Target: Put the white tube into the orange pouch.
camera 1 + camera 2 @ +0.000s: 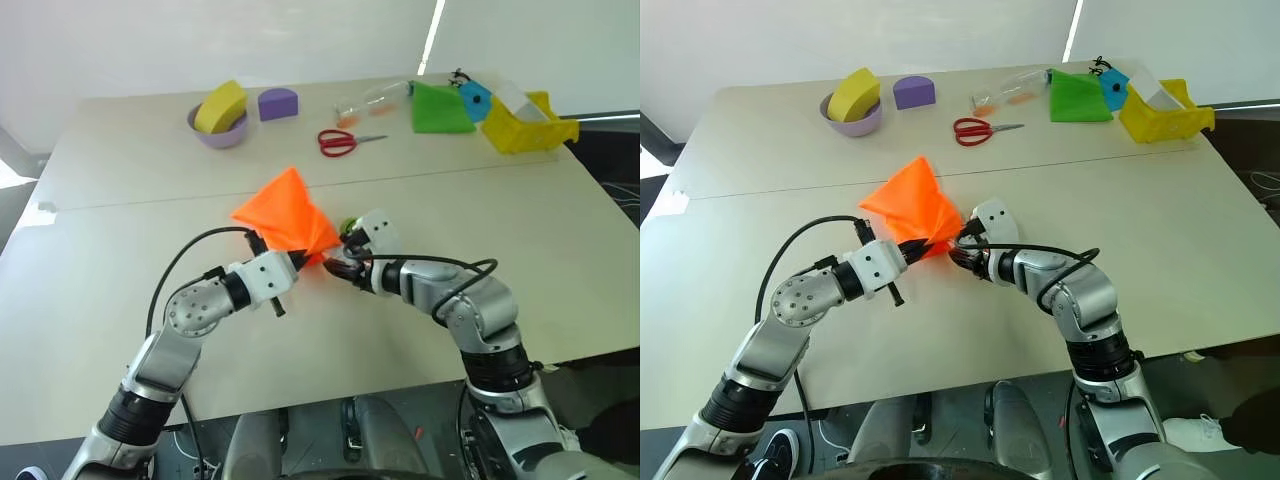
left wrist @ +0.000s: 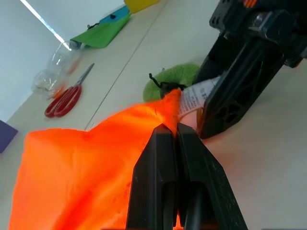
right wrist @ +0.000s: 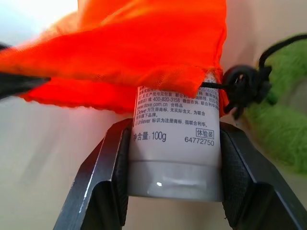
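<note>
In the left eye view, mid-frame, the left gripper (image 1: 300, 259) pinches the lower edge of the orange pouch (image 1: 285, 210), lifting the fabric, likely so the mouth stays up. The right gripper (image 1: 343, 260) meets it from the right.

In the left wrist view, the black fingers (image 2: 165, 158) are clamped tight on the hem at centre; the white tube (image 2: 196, 96) pokes in at upper right.

In the right wrist view, the half-spread fingers (image 3: 108, 172) grip the tube's capped end at lower centre, its far end already under the pouch's rim, beside the green ring toggle (image 3: 283, 129).
</note>
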Robot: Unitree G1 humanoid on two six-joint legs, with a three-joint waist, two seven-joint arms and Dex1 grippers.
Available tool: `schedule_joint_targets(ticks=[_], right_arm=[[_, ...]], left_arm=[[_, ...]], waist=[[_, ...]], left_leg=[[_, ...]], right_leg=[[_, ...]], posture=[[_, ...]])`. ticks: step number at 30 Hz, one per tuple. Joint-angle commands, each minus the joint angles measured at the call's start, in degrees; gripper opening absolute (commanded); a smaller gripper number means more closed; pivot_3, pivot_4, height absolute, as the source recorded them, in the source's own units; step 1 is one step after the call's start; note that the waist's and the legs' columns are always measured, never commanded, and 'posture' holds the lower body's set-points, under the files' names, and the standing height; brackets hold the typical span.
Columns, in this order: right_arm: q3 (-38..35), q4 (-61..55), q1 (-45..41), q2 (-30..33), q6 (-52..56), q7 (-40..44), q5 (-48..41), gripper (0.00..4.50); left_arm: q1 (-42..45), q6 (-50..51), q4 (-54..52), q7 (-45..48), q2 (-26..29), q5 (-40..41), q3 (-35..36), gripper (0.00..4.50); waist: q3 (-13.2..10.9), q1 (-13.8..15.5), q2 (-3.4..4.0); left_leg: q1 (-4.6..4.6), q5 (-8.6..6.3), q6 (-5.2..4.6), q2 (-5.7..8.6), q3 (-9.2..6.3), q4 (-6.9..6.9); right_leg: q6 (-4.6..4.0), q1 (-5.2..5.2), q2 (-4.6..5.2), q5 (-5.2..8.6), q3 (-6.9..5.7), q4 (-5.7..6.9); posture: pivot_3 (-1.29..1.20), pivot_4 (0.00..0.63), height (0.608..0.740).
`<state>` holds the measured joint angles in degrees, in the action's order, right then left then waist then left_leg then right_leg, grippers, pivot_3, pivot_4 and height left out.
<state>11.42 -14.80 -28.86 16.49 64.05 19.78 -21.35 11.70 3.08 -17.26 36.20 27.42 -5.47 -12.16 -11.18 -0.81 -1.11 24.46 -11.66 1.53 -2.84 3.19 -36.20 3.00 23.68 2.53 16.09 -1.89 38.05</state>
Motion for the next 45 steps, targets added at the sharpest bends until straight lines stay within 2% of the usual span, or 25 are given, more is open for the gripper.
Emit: schedule_joint_targets(ticks=[1,4,5,8,9,11,13,16,19,23,35,40,45], right_arm=[[2.4,0.7,-3.3,0.7,-4.5,1.2,2.5,1.84],[-0.9,2.5,-4.7,-3.1,-2.7,0.4,0.4,1.84],[1.5,2.5,-5.4,-1.9,-4.4,1.0,2.5,1.84],[2.2,1.5,-5.2,-2.4,-2.2,4.4,-0.1,1.84],[1.1,1.5,-4.9,-3.4,-1.2,4.0,-0.9,1.84],[-7.1,3.1,-6.0,-9.5,3.2,1.2,-5.4,1.84],[-4.5,4.2,-6.4,-7.9,1.0,0.3,-1.6,1.84],[-8.0,6.1,-6.5,-10.7,1.7,-2.0,-2.4,1.84],[-7.8,7.0,-6.7,-10.7,0.8,-3.2,-1.3,1.84],[1.8,7.5,-5.7,-5.0,-6.6,-1.8,6.1,1.84],[-4.8,8.9,-5.2,-8.5,-6.4,-1.5,3.1,1.84],[-5.0,7.5,-4.6,-8.1,-5.4,0.1,1.7,4.31],[-4.2,3.5,-3.4,-5.9,-4.6,2.8,0.1,4.42]], left_arm=[[0.9,-1.9,-1.5,-0.6,0.3,0.7,1.7,0.0],[1.6,-3.6,-0.4,-0.6,1.0,-0.5,1.4,0.0],[1.9,-4.0,0.1,-0.6,1.1,-0.8,1.3,0.0],[3.3,-4.6,1.5,-1.3,1.4,-2.5,0.9,0.0],[3.7,-4.7,2.0,-1.4,1.4,-2.8,0.9,0.0],[4.1,-5.4,2.5,-1.2,1.5,-2.8,0.9,0.0],[4.0,-5.1,2.1,0.1,1.4,-1.4,0.5,0.0],[3.3,-5.4,1.3,1.4,1.4,-0.4,-0.1,0.0],[2.9,-5.2,0.8,1.9,1.3,0.3,0.2,0.0],[3.0,-5.2,0.9,2.2,1.5,0.5,0.7,0.0],[3.0,-5.4,2.2,1.6,2.1,0.1,1.4,0.0],[3.2,-5.1,2.5,1.2,2.2,-0.7,1.3,0.0],[3.5,-5.3,3.3,0.4,2.4,-1.5,1.6,0.0]], waist=[[0.0,0.0,0.0],[0.0,0.1,0.0],[0.0,0.0,0.01],[0.0,0.1,0.0],[0.0,0.1,0.0],[0.0,0.0,-0.01],[0.0,-0.1,-0.01],[0.0,0.1,-0.01],[0.0,0.0,0.0],[0.0,0.0,0.0],[0.0,0.1,0.0],[0.0,0.0,0.0],[0.0,0.1,0.0]], left_leg=[[0.0,0.0,0.0,0.0,0.0,0.0],[0.0,0.0,0.0,0.0,-0.01,0.01],[0.0,0.0,0.0,-0.02,-0.02,0.02],[0.02,0.0,0.0,-0.01,-0.01,0.04],[0.02,0.0,0.0,0.0,0.0,0.04],[0.02,0.0,0.0,0.02,0.02,0.04],[0.04,0.0,0.0,-0.02,0.02,0.04],[0.02,0.0,0.0,-0.02,0.02,0.02],[0.04,0.0,0.0,0.0,0.04,0.02],[0.04,0.0,0.0,0.0,0.04,0.05],[0.04,0.0,0.0,0.0,0.04,0.05],[0.04,0.0,0.0,0.0,0.05,0.05],[0.04,0.0,0.0,-0.01,0.05,0.05]], right_leg=[[0.0,0.0,0.0,0.0,0.0,0.0],[0.0,0.0,-0.01,0.0,0.0,0.0],[0.0,0.0,-0.04,0.0,0.0,0.0],[0.0,0.02,-0.03,0.0,-0.01,0.02],[0.0,0.02,-0.01,0.0,0.0,0.01],[0.01,0.02,0.01,0.0,0.0,0.01],[0.02,0.05,-0.01,-0.01,0.0,0.03],[0.02,0.04,0.0,-0.01,0.0,0.04],[0.01,0.05,0.02,-0.01,0.0,0.04],[0.01,0.08,0.01,-0.01,0.0,0.03],[0.02,0.07,0.0,-0.01,0.0,0.04],[0.02,0.07,0.01,-0.01,0.0,0.03],[0.02,0.08,0.01,-0.01,0.0,0.03]], posture=[[0.0,0.15,0.74],[0.0,0.15,0.74],[0.0,0.15,0.74],[0.0,0.15,0.74],[0.0,0.15,0.74],[0.0,0.15,0.74],[0.0,0.15,0.74],[0.0,0.15,0.74],[0.0,0.15,0.74],[0.0,0.15,0.74],[0.0,0.15,0.74],[0.0,0.15,0.74],[0.0,0.15,0.74]])
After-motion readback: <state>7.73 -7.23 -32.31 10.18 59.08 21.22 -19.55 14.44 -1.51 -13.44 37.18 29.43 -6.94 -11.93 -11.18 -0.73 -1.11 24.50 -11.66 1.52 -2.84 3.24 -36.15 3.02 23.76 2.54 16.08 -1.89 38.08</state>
